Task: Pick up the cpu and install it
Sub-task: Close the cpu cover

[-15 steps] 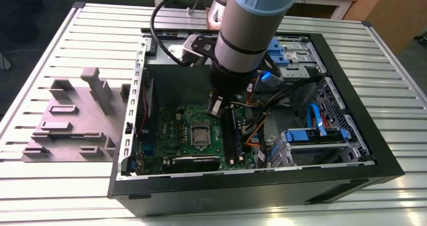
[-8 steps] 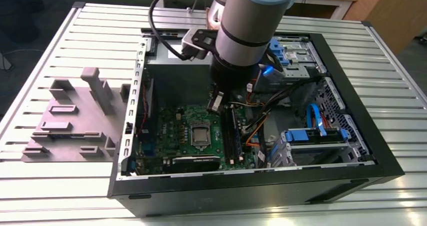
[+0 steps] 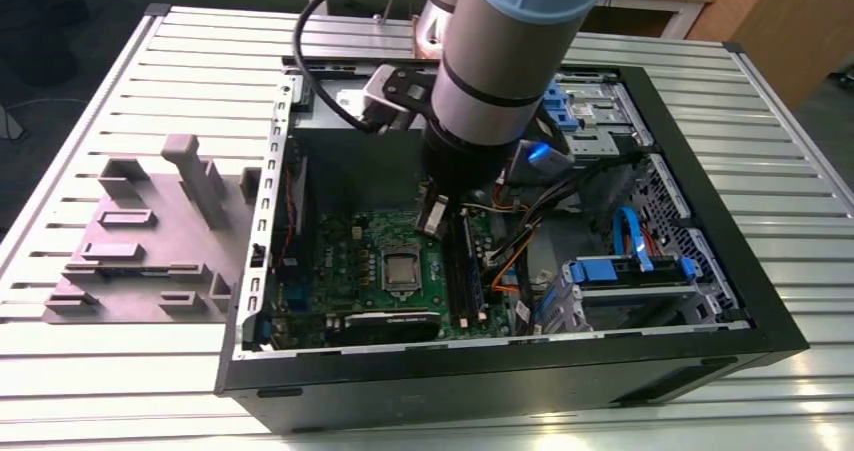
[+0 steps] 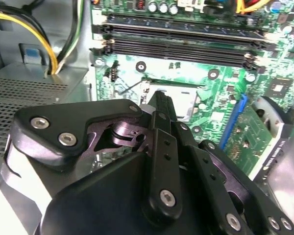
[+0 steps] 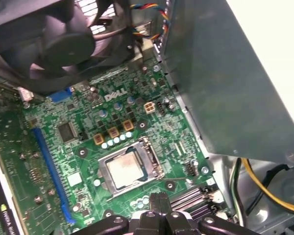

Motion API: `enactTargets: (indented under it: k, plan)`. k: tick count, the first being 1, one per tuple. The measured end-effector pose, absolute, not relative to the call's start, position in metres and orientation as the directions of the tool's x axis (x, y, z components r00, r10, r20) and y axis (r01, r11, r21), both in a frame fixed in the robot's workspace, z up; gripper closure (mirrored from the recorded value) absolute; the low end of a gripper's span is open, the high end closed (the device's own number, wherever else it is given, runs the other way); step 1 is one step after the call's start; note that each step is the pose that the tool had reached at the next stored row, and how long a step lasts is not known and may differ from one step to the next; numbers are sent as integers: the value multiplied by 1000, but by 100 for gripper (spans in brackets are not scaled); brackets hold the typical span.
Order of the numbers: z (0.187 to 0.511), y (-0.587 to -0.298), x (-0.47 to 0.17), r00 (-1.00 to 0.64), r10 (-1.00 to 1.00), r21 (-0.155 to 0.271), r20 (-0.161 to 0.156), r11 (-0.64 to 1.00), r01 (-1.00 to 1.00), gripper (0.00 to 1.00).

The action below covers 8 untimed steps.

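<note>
Looking across the slatted metal table (image 3: 134,371), the biggest thing on it is the open black computer case (image 3: 534,371), lying on its side. Reaching down into it is the robot arm (image 3: 501,61), a thick grey column with a black cable looped off its side. To the exterior view's left of the case, on the slats, sits the grey plastic tray (image 3: 147,241) with its raised blocks, well apart from the arm.

Inside the case, the green motherboard (image 3: 347,261) lies flat on the floor, and blue-tabbed drive bays (image 3: 627,271) fill the side at the exterior view's right. A black fan (image 5: 54,44) hangs over one corner of the board in the first wrist view, and long black memory slots (image 4: 181,41) run across it in the second wrist view.

Now the gripper (image 5: 159,203): its black fingers are drawn together, tips touching or nearly so, nothing between them. It hovers just beside the socket, above the board.

And the cpu (image 5: 125,169)? It's seated in the metal socket frame (image 5: 154,169), pale silvery top facing up, square inside the frame and clear of the fingers. In the exterior view it shows as a small grey square (image 3: 400,268) mid-board.
</note>
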State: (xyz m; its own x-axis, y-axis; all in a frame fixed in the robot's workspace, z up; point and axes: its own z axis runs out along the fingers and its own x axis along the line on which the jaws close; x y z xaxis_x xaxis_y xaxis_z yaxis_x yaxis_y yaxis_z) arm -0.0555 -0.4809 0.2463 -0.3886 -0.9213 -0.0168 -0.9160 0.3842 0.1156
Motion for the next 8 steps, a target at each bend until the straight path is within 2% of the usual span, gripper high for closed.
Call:
enactTargets:
  k: [8]
  plan:
    - [246, -498, -59, -389, -921, 119, -31, 383, -916, 90]
